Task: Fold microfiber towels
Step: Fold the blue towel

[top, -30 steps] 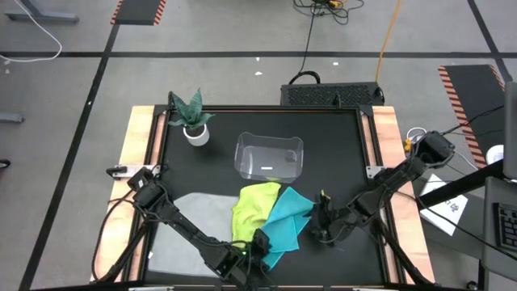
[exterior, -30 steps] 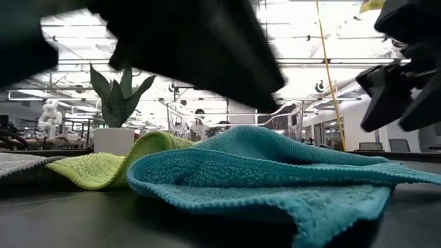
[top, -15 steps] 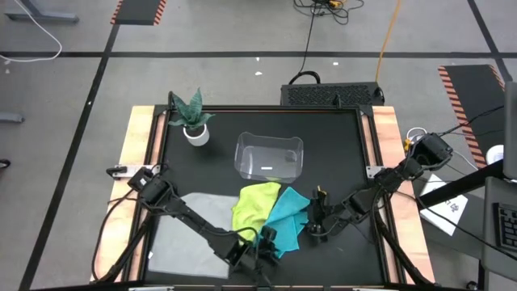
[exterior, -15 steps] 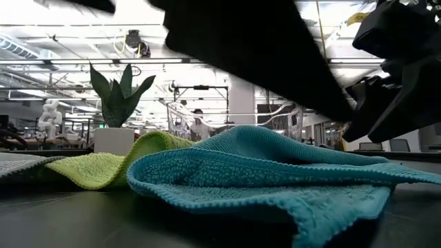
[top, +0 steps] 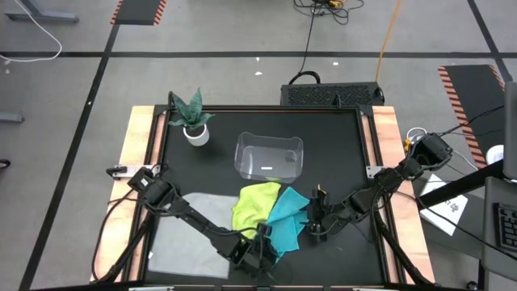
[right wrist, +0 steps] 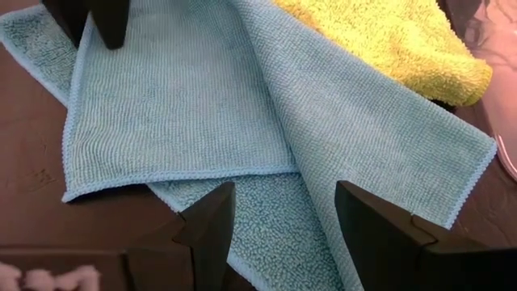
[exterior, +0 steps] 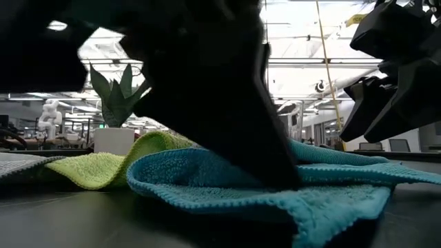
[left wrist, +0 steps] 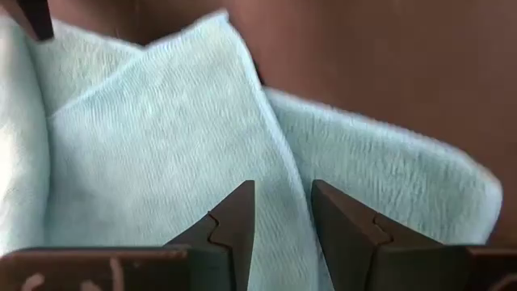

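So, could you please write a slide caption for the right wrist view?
Right gripper, open, hovers over the folded teal towel, yellow-green towel beyond.

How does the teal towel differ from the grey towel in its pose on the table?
The teal towel is crumpled, with layers folded over each other; the grey towel lies spread flat. The teal towel overlaps the yellow-green towel, and both grippers are at it: left gripper on its near end, right gripper at its side. The left arm crosses over the grey towel. Both are soft cloths on the black table.
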Robot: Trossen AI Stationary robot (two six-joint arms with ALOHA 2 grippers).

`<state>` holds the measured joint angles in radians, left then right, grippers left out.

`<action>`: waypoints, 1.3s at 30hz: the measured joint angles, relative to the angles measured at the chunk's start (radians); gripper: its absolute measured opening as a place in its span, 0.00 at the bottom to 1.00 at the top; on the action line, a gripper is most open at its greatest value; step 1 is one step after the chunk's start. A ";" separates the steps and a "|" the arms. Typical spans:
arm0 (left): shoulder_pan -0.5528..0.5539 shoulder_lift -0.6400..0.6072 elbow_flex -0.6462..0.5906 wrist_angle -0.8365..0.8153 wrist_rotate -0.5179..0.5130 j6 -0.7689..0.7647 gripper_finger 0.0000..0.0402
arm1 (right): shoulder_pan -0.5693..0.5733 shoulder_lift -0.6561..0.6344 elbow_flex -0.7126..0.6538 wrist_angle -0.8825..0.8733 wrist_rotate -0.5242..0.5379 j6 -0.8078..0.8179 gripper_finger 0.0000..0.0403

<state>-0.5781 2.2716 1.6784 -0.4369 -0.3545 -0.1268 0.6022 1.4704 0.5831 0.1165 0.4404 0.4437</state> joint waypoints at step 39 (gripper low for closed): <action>-0.040 -0.116 0.000 -0.389 0.089 0.134 0.01 | 0.002 0.000 -0.002 0.092 -0.104 0.015 0.52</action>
<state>-0.6178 2.1551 1.6787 -0.8254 -0.2654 0.0067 0.6041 1.4704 0.5812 0.2088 0.3360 0.4588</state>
